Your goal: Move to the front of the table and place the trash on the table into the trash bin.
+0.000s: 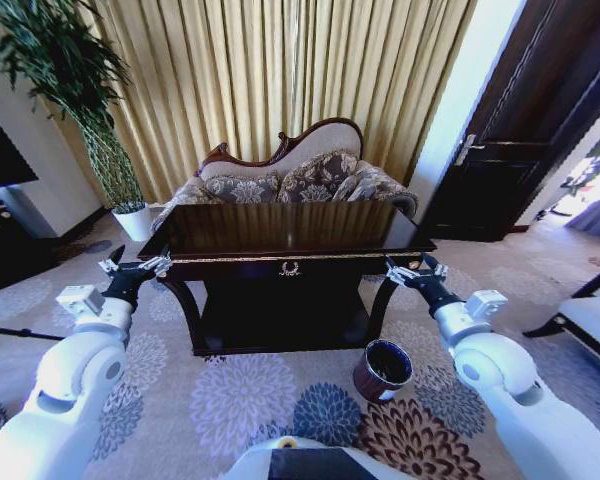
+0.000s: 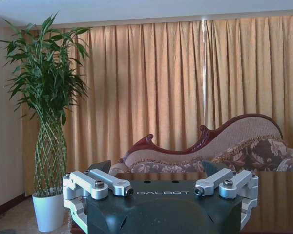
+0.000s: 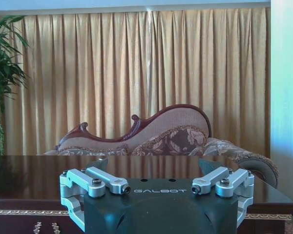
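Head view: desk (image 1: pixel 280 228) dead ahead at 12 o'clock, dark glossy top, gold trim along the front edge, gold emblem (image 1: pixel 289 268) at front centre, lower shelf (image 1: pixel 280 325) beneath. The top reflects the curtain; no trash can be made out on it from this angle.

Bin (image 1: pixel 383 369) stands on the patterned carpet (image 1: pixel 240 400) at about 4 o'clock from the desk centre, just off the desk's right front leg, upright, black inside, apart from the leg.

Left pincer (image 1: pixel 132 267) is held at the desk's left front corner, roughly 9 o'clock from the emblem, level with the desk edge. In the left wrist view the left pincer (image 2: pixel 156 168) has its dark fingertips (image 2: pixel 100 166) wide apart, nothing between them; the desk top lies just past them.

Right pincer (image 1: pixel 416 269) is at the right front corner, roughly 3 o'clock from the emblem, above and behind the bin. In the right wrist view the right pincer (image 3: pixel 154 163) also stands apart and empty, looking across the desk top (image 3: pixel 136 175).

Behind the desk at 12 o'clock: sofa (image 1: pixel 290 175) with patterned cushions, then gold curtain (image 1: pixel 280 70). Plant (image 1: pixel 80 90) in a white pot (image 1: pixel 133 222) at 10 o'clock. Dark door (image 1: pixel 525 120) at 2 o'clock
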You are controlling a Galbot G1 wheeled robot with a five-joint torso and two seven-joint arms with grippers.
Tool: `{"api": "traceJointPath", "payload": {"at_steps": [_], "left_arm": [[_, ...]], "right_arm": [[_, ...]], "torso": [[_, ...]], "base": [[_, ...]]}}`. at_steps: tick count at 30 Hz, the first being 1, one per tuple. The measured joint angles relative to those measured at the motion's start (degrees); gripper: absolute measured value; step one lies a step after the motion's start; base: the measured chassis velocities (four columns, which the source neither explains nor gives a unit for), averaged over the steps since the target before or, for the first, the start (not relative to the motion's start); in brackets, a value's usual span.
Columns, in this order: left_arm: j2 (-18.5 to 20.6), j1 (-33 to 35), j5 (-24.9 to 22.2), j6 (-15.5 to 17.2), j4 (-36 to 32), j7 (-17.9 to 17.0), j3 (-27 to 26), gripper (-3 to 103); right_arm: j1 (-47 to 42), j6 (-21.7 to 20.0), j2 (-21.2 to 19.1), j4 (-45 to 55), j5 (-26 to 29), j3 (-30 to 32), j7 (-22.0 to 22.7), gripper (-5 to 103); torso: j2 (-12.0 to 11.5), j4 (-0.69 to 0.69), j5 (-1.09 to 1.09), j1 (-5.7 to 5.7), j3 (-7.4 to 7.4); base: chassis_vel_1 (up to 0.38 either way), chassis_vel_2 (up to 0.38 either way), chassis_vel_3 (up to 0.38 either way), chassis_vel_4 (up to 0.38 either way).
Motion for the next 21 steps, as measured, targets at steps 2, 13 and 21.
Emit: {"api": "traceJointPath", "payload": {"at_steps": [2,13,21], "left_arm": [[0.00,0.03,0.00,-0.03,0.00,0.05,0.02,100],[0.22,0.18,0.02,-0.53,-0.10,0.22,0.02,100],[0.27,0.41,0.06,-1.36,-0.32,0.32,-0.01,100]], "right_arm": [[-0.21,-0.17,0.00,0.47,0.11,0.19,0.01,100],[-0.86,-0.16,0.07,0.78,0.09,0.58,0.06,100],[-1.59,0.07,-0.02,1.19,0.10,0.98,0.08,100]], "torso": [[0.00,0.00,-0.01,0.00,0.00],[0.00,0.00,0.00,0.01,0.00],[0.00,0.00,0.00,-0.01,-0.01]], "base": [[0.000,0.000,0.000,0.000],[0.038,-0.043,-0.033,0.043],[0.093,-0.100,-0.097,0.090]]}}
